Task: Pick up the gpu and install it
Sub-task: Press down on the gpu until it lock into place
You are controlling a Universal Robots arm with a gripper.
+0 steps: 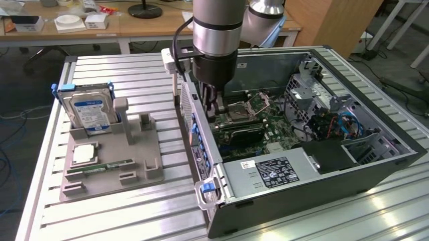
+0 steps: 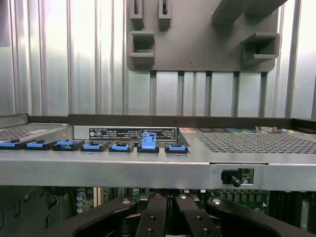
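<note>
Pincer (image 2: 166, 207) in case (image 1: 322, 175) — gpu (image 1: 240, 132) just beneath

Lab or workshop: slatted aluminium bench (image 1: 134, 70), opened PC case (image 1: 375, 170), cluttered desks (image 1: 80, 30) behind.

The table (image 1: 120, 211) is showing ribbed, silvery metal slats that are catching soft glare. A matt grey plastic holder tray (image 1: 107, 165) is lying on it, smooth and dull. The hard drive (image 1: 90, 113) standing in the tray is showing bare brushed metal under a glossy blue paper label. The computer case (image 1: 322, 191) is presenting dark painted sheet metal outside and pale, perforated steel inside. The robot arm (image 1: 216, 25) is gleaming with polished silver metal above a matt black collar. Glossy blue plastic clips (image 2: 148, 140) are lining the case rail.
</note>
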